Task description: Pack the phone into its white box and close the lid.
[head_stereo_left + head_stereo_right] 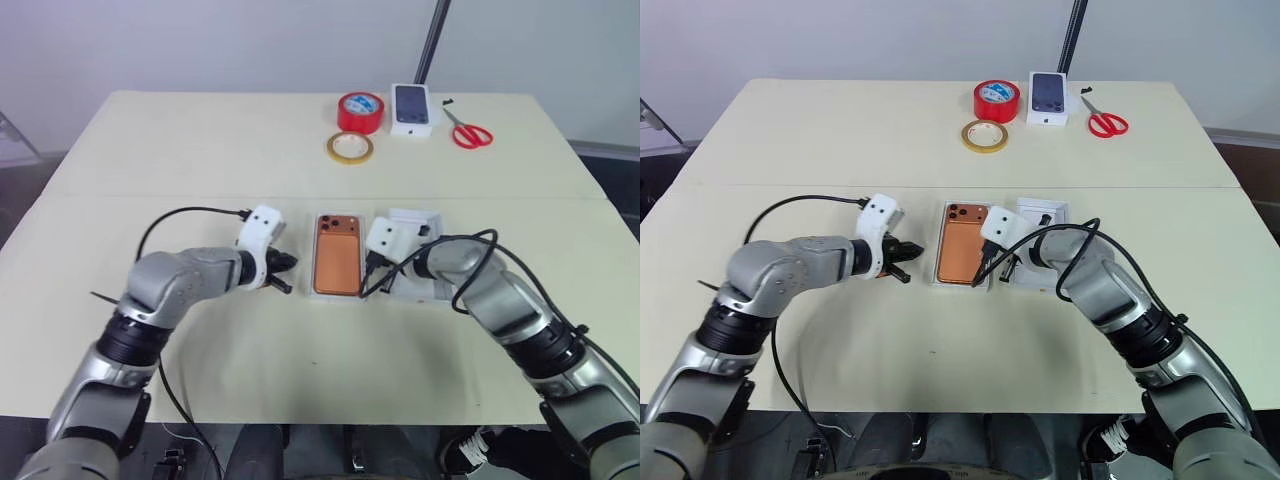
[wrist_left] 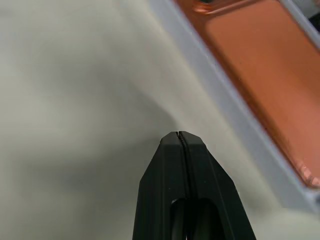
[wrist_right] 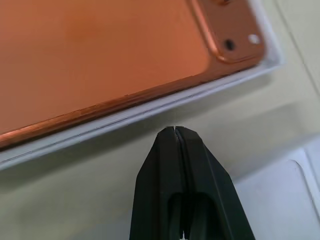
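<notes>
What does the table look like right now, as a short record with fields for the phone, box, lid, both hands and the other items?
phone: slim orange smartphone lies camera side up inside the shallow white cardboard box
lid: plain white cardboard lid, off the box, on the table to its right
left hand: shut, empty, left of the box
right hand: shut, empty, between box and lid
other items: red tape roll, yellow tape ring, small white carton with phone picture, red-handled scissors at the far edge
</notes>
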Motion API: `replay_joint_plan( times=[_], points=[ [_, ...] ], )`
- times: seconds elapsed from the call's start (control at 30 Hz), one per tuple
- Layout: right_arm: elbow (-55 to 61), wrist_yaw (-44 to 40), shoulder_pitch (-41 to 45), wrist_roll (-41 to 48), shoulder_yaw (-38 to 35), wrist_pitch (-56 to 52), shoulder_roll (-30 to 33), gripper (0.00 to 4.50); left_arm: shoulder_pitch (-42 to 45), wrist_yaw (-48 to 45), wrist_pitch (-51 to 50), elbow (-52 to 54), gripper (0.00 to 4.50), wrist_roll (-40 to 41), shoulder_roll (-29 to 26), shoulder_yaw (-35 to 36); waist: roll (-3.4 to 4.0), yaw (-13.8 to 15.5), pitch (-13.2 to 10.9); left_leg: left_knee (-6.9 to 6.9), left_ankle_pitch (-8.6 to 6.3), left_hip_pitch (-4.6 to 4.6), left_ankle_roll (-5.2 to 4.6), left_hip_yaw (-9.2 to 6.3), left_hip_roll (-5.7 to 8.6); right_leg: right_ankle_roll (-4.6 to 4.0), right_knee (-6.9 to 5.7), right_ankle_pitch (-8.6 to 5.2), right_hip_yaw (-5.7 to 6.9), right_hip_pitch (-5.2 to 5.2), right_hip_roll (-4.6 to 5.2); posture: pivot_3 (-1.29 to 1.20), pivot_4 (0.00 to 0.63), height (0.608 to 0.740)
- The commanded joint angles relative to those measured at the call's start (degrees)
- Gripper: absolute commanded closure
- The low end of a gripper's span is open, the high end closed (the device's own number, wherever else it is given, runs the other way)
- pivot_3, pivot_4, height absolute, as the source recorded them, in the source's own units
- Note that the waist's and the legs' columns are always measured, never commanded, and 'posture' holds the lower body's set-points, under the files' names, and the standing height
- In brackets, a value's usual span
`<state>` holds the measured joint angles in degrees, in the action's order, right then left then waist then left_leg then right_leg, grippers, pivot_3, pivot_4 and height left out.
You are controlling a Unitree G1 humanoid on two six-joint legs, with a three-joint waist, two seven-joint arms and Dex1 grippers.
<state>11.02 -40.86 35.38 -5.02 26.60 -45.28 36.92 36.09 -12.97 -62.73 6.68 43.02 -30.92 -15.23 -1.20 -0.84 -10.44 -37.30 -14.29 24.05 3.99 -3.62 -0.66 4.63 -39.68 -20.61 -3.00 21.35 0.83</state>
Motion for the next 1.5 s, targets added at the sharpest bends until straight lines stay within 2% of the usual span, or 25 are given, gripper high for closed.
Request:
replay_joint_plan(
  times=[0.03,0.2,0.43,0.7,0.93,1.13,1.27,1.43,1.5],
  points=[
    [0.29,-0.63,1.83,-1.37,0.37,0.97,-1.09,4.50,2.39,-3.63,0.70,-1.23,4.45,-4.38,2.48,-2.95,0.01,0.00,0.00,0.00,0.00,0.00,0.00,0.00,0.00,0.00,0.00,0.00,0.00,0.00,0.00,0.00,0.150,0.740],
    [1.59,-1.87,1.17,-1.99,-0.08,0.53,-0.63,4.50,4.39,-8.07,0.30,-3.05,4.45,-8.10,6.30,-4.79,0.01,0.23,0.01,-0.05,-0.02,-0.01,-0.03,-0.02,0.01,0.00,-0.04,0.00,0.01,-0.03,0.01,0.00,0.150,0.740],
    [6.66,-4.71,-3.42,-1.63,-3.38,-1.33,5.03,4.50,8.44,-13.65,0.94,-7.58,4.45,-12.41,15.01,-7.94,0.01,1.80,0.01,-0.17,-0.06,0.00,-0.12,-0.10,0.16,0.01,0.00,0.00,0.05,-0.17,0.08,0.00,0.150,0.740],
    [12.45,-6.46,-12.78,-0.86,-10.61,-3.66,12.86,4.50,10.78,-17.37,1.87,-13.09,4.45,-17.30,24.36,-10.16,0.02,1.69,0.02,-0.32,-0.16,0.02,-0.30,-0.23,0.25,0.03,0.12,-0.01,0.17,-0.39,0.14,0.00,0.150,0.740],
    [13.76,-7.02,-16.52,-0.46,-14.30,-3.45,14.92,4.50,10.25,-19.20,0.26,-12.94,4.45,-18.89,26.83,-9.24,0.07,1.42,0.04,-0.34,-0.18,-0.02,-0.33,-0.23,0.17,0.03,0.12,-0.01,0.16,-0.43,0.06,0.00,0.150,0.740],
    [14.61,-8.40,-17.18,1.97,-18.37,-4.42,16.07,4.50,9.88,-19.40,-0.32,-12.40,4.45,-19.74,25.43,-7.15,0.08,1.41,0.02,-0.36,-0.18,-0.01,-0.33,-0.23,0.18,0.03,0.12,-0.01,0.16,-0.43,0.06,0.00,0.150,0.740],
    [17.77,-12.85,-19.28,7.42,-24.87,-7.29,19.25,3.25,8.84,-18.85,0.01,-10.51,4.50,-19.75,21.37,-2.40,0.11,1.31,0.00,-0.35,-0.18,-0.01,-0.33,-0.23,0.16,0.03,0.12,-0.01,0.15,-0.42,0.05,0.00,0.150,0.740],
    [20.00,-13.08,-18.59,13.42,-32.26,-15.77,19.66,0.65,2.84,-21.00,10.28,-2.19,4.50,-21.66,13.61,0.70,0.13,0.10,0.01,-0.23,-0.19,-0.10,-0.34,-0.22,0.02,0.02,0.11,0.00,0.12,-0.43,0.01,0.00,0.150,0.740],
    [19.24,-11.85,-17.65,14.89,-32.72,-19.90,19.30,0.65,-1.74,-23.67,21.46,2.25,4.50,-24.18,10.14,0.72,0.14,0.09,0.01,-0.15,-0.18,-0.16,-0.33,-0.17,0.03,0.02,0.13,0.00,0.09,-0.46,0.04,0.00,0.150,0.740]
  ],
)
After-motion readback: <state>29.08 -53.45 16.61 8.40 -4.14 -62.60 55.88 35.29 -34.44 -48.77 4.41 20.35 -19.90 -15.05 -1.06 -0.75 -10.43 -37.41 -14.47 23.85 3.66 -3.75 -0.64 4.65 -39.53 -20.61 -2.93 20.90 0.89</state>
